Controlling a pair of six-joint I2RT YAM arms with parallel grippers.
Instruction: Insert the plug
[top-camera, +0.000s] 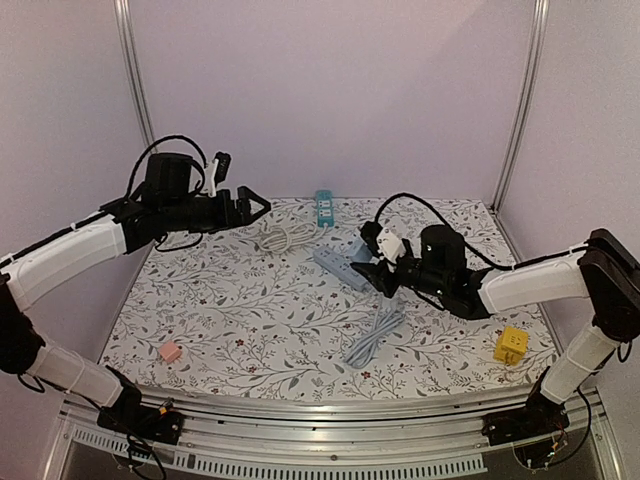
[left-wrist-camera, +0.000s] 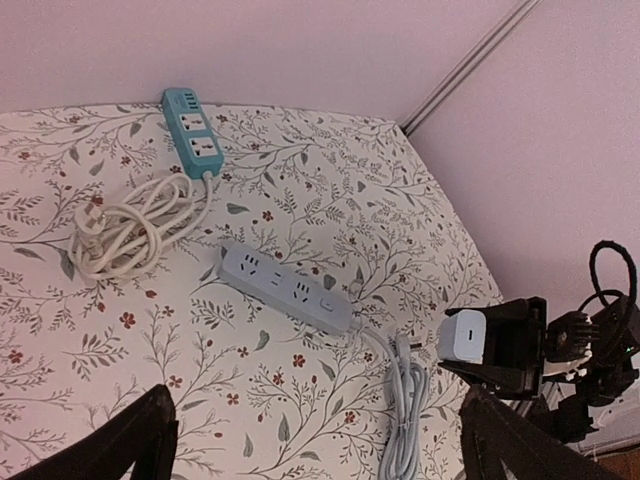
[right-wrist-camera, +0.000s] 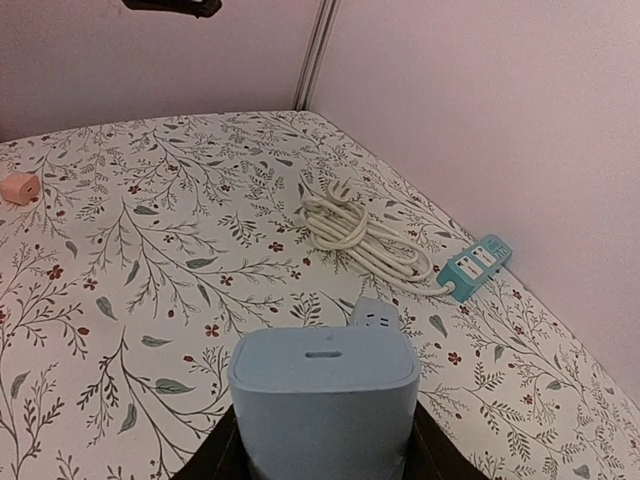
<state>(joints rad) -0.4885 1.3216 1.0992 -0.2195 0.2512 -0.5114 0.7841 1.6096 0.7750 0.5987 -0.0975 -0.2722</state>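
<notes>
My right gripper (top-camera: 385, 262) is shut on a white plug block (top-camera: 390, 246) with a slot in its top face, held in the air just right of the grey power strip (top-camera: 341, 266). In the right wrist view the block (right-wrist-camera: 325, 395) fills the bottom and hides most of the strip, whose far end (right-wrist-camera: 375, 317) shows above it. The left wrist view shows the strip (left-wrist-camera: 285, 285), its grey cord bundle (left-wrist-camera: 405, 415) and the held block (left-wrist-camera: 466, 336). My left gripper (top-camera: 255, 206) is open and empty, high above the table's back left.
A teal power strip (top-camera: 324, 208) with a coiled white cord (top-camera: 287, 238) lies at the back. A grey cord bundle (top-camera: 375, 337) lies mid-front. A pink adapter (top-camera: 170, 351) sits front left, a yellow adapter (top-camera: 511, 345) front right. Walls and metal posts enclose the table.
</notes>
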